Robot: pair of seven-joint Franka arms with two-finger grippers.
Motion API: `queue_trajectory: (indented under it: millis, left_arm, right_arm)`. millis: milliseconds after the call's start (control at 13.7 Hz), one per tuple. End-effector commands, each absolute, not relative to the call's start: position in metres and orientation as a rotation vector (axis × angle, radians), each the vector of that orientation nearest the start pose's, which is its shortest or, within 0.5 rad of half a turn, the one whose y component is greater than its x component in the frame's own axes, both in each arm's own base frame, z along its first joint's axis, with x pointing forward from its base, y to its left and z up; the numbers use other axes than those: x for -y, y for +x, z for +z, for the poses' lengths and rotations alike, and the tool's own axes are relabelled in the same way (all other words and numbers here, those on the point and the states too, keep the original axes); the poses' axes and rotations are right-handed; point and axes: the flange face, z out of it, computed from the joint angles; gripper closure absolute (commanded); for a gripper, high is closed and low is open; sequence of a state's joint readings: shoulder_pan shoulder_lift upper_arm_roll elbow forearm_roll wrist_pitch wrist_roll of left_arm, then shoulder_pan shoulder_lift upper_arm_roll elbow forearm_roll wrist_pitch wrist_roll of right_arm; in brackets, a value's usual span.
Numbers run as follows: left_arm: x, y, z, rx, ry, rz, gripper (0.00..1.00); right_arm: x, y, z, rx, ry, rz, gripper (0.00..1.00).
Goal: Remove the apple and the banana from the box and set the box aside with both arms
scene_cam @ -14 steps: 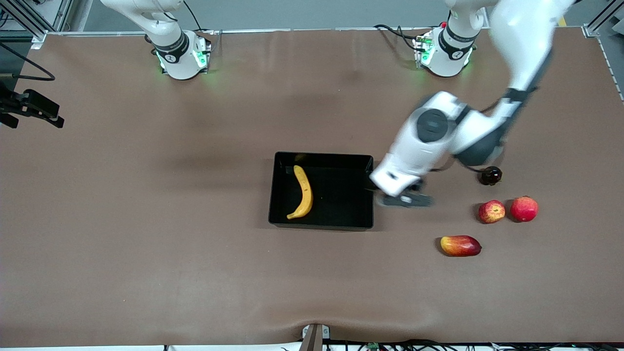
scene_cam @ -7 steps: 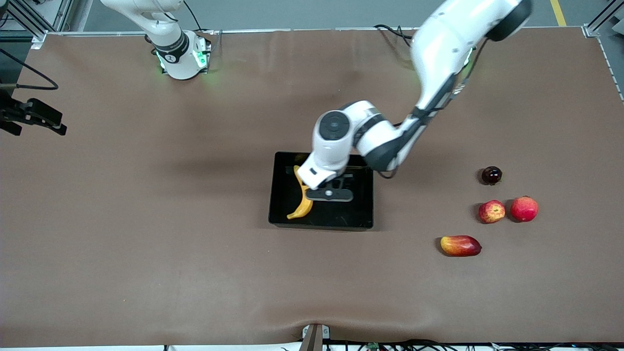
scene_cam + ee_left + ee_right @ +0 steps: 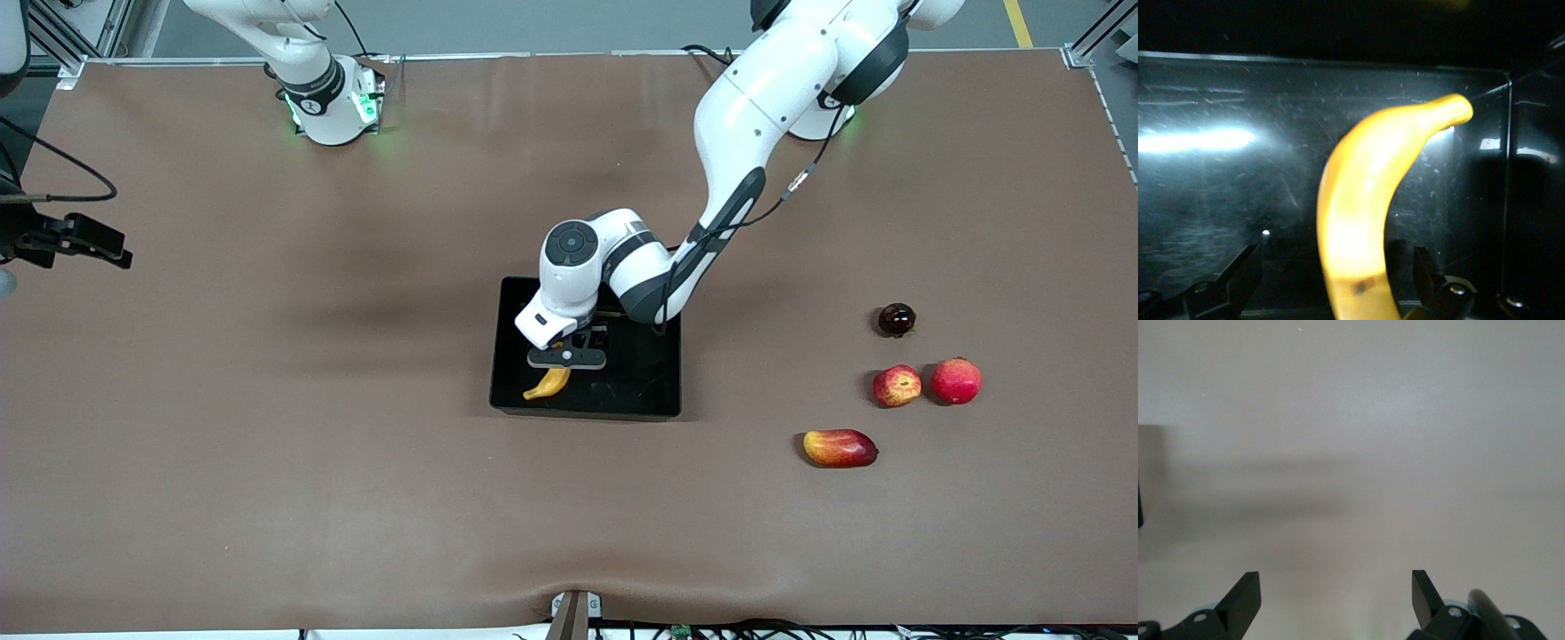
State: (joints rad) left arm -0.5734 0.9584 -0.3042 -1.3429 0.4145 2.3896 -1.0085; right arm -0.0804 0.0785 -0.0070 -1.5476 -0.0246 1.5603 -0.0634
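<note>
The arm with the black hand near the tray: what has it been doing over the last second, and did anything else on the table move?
The left gripper swung from the table beside the black tray to over the banana lying in it; its fingers are open on either side of the banana, not closed. The banana, tray, small apple, all-red apple, mango and dark fruit stayed put. The right gripper is moving at the table's edge, open.

Even overhead light, soft shadows; glare streak on tray (image 3: pixel 1218 200) floor; banana (image 3: pixel 1365 220) overexposed, blurred.
</note>
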Motion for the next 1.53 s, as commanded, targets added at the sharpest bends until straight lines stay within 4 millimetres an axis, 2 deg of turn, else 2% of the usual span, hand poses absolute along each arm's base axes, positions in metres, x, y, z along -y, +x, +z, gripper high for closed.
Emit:
queue_trajectory:
  millis: [0, 73, 146, 219, 292, 365, 511, 657, 803, 948, 1021, 1094, 1240, 1386, 1459]
  left_arm:
    - [0.547, 0.521, 0.172, 0.006, -3.209, -0.273, 0.00]
    - [0.550, 0.518, 0.171, -0.004, -3.208, -0.271, 0.20]
    - [0.549, 0.517, 0.170, -0.008, -3.204, -0.269, 0.65]
    - [0.550, 0.516, 0.170, -0.020, -3.199, -0.273, 0.94]
    - [0.555, 0.510, 0.170, -0.044, -3.191, -0.276, 1.00]
    - [0.551, 0.514, 0.173, -0.042, -3.176, -0.287, 1.00]
    - [0.544, 0.520, 0.185, -0.035, -3.129, -0.276, 1.00]
    - [0.538, 0.531, 0.228, -0.034, -3.117, -0.315, 1.00]
    - [0.528, 0.539, 0.271, 0.005, -3.097, -0.328, 1.00]
    - [0.503, 0.559, 0.324, 0.069, -3.086, -0.372, 1.00]
    - [0.491, 0.563, 0.342, 0.075, -3.063, -0.364, 1.00]
    - [0.475, 0.571, 0.367, 0.069, -3.049, -0.376, 1.00]
    - [0.416, 0.602, 0.403, 0.096, -3.052, -0.320, 1.00]
    - [0.350, 0.623, 0.418, -0.001, -3.001, -0.238, 1.00]
    - [0.316, 0.633, 0.417, 0.032, -2.984, -0.193, 1.00]
  right_arm:
    - [0.061, 0.588, 0.580, -0.048, -3.178, 0.083, 0.00]
    - [0.062, 0.594, 0.569, -0.049, -3.178, 0.103, 0.00]
    - [0.064, 0.600, 0.560, -0.051, -3.176, 0.100, 0.00]
    - [0.065, 0.606, 0.548, -0.049, -3.176, 0.102, 0.00]
    - [0.069, 0.614, 0.529, -0.058, -3.170, 0.141, 0.00]
    - [0.069, 0.619, 0.513, -0.057, -3.164, 0.179, 0.00]
    - [0.065, 0.626, 0.496, -0.055, -3.145, 0.200, 0.00]
    - [0.054, 0.628, 0.491, -0.036, -3.144, 0.199, 0.00]
    - [0.030, 0.630, 0.492, 0.014, -3.144, 0.196, 0.00]
    - [0.012, 0.629, 0.492, 0.002, -3.039, 0.202, 0.00]
    - [0.008, 0.629, 0.491, -0.010, -2.991, 0.203, 0.00]
    - [-0.005, 0.629, 0.490, 0.007, -2.972, 0.203, 0.00]
    - [-0.046, 0.629, 0.488, -0.041, -2.939, 0.208, 0.00]
    - [-0.097, 0.633, 0.470, -0.122, -2.937, 0.221, 0.00]
    - [-0.122, 0.634, 0.455, -0.156, -2.939, 0.237, 0.00]
